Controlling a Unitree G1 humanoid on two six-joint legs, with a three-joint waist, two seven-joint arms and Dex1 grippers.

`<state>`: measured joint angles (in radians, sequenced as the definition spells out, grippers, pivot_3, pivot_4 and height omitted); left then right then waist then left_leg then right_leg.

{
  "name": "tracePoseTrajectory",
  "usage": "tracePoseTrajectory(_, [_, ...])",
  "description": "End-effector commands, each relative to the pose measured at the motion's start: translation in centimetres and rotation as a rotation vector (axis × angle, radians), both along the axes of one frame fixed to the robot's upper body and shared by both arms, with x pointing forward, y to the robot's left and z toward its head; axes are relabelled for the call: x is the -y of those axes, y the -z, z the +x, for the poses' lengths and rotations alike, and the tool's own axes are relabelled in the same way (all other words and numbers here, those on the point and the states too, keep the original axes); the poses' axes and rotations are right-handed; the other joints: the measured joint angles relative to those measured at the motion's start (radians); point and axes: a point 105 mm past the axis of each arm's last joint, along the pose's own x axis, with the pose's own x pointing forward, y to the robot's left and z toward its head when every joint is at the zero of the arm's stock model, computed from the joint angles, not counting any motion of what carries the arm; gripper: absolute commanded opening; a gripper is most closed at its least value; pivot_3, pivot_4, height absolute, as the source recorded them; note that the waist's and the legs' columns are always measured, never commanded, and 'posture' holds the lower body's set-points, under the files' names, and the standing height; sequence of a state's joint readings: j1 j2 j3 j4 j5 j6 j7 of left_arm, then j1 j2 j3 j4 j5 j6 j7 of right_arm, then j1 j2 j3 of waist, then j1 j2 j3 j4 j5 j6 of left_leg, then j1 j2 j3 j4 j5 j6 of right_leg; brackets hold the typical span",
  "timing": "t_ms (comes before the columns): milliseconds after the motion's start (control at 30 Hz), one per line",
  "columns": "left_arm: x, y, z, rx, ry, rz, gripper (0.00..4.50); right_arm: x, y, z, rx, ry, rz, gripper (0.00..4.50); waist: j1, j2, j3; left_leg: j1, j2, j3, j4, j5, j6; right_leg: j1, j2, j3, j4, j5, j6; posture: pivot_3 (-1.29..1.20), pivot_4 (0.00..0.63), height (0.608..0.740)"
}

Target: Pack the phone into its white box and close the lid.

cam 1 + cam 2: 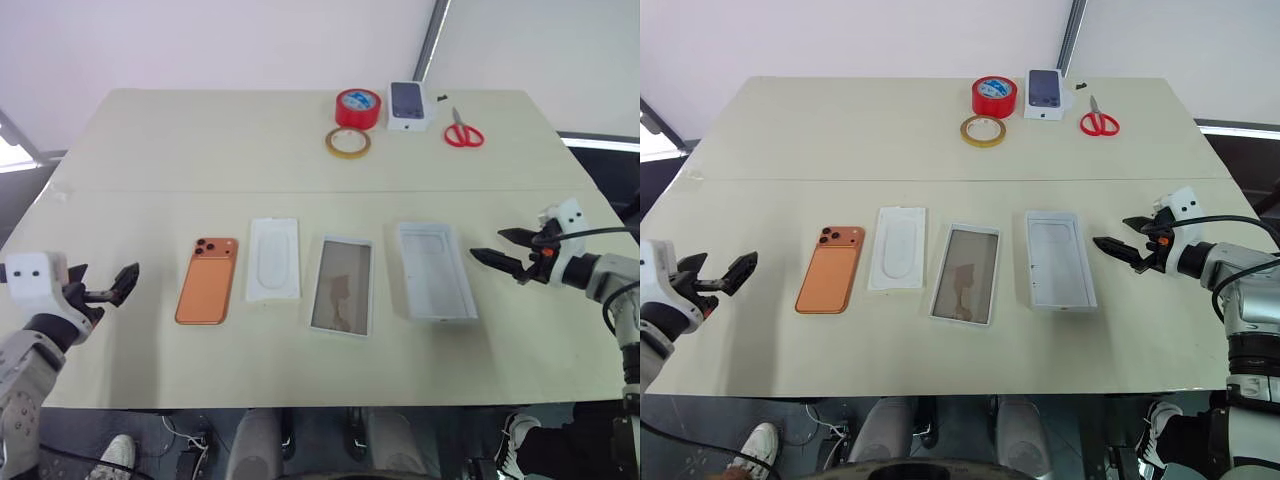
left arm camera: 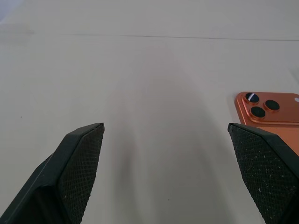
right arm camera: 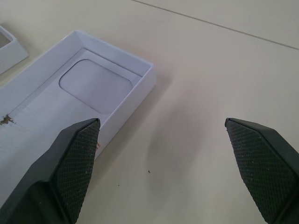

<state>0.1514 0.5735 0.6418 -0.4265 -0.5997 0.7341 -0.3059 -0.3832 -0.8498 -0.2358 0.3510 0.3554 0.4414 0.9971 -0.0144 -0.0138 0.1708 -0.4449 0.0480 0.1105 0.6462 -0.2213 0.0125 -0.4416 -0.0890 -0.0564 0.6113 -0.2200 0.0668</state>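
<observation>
Beige table (image 1: 150, 150), no legible writing

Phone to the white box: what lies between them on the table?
The thin white insert lies flat between the phone and the white box, so lift the phone over it. Between the open left claw and the phone, nothing visible.

On the counter (image 1: 150, 150) a row runs left to right: the phone (image 1: 207, 281), an insert (image 1: 273, 260), the white box (image 1: 342, 285), the lid (image 1: 436, 271). Behind them lie two tape rolls (image 1: 357, 107), a smaller box (image 1: 411, 105) and scissors (image 1: 462, 130).
</observation>
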Motion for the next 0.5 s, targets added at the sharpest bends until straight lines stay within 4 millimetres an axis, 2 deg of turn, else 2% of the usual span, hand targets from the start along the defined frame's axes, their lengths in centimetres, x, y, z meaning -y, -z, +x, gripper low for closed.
tracePoseTrajectory(33, [-0.1, -0.6, 0.1, 0.032, -0.003, 0.011, 4.46, -0.5, -2.2, 0.6, 0.086, -0.025, -0.019, 4.47, 0.000, 0.000, 0.000, 0.000, 0.000, 0.000, 0.000, 0.000, 0.000, 0.000, 0.000, 0.000, 0.000, 0.000, 0.000, 0.00, 0.150, 0.740])
tracePoseTrajectory(433, [1.0, -1.5, 0.6, 0.060, 0.069, -0.003, 4.46, -4.3, -2.8, 0.4, 0.125, -0.144, -0.038, 4.47, 0.003, 0.000, 0.000, 0.000, 0.000, 0.000, 0.001, 0.000, 0.000, 0.000, 0.000, 0.000, 0.000, 0.000, 0.000, 0.00, 0.150, 0.740])
tracePoseTrajectory(500, [2.5, -1.5, 1.2, 0.046, 0.130, -0.021, 4.46, -5.9, -3.2, 0.2, 0.138, -0.204, -0.048, 4.47, 0.002, 0.000, 0.000, 0.000, 0.000, 0.000, 0.001, 0.000, 0.000, 0.000, 0.000, 0.000, 0.000, 0.000, 0.000, 0.00, 0.150, 0.740])
